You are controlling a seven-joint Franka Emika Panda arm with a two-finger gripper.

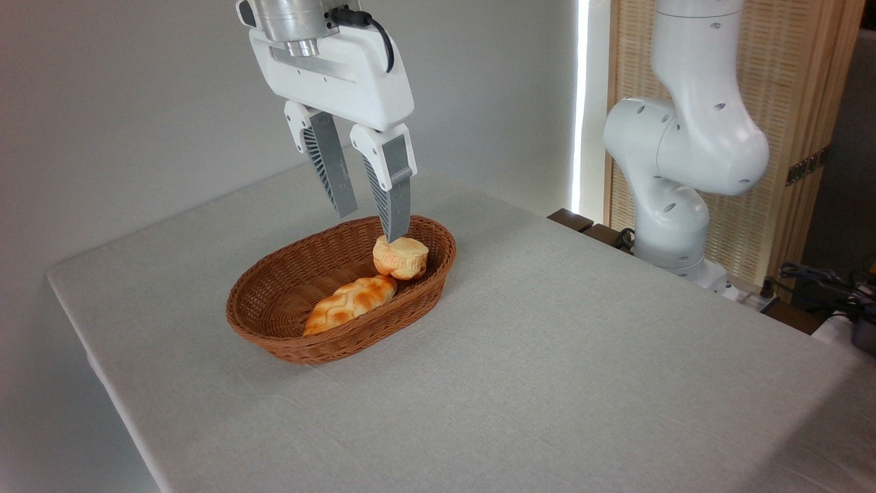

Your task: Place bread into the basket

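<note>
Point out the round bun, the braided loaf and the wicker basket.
round bun [401, 257]: fixed camera, on its pale flat top.
braided loaf [350, 303]: fixed camera, on the middle of its toasted crust.
wicker basket [274, 335]: fixed camera, on the outer wall at its near left end.

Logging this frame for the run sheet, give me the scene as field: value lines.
gripper: open, above the basket's far end, holding nothing
bun: inside basket, right end, tilted against the loaf
loaf: lying inside basket, along its front wall
basket: on table, upright
table: covered in grey cloth
task state: bun appears placed
</note>
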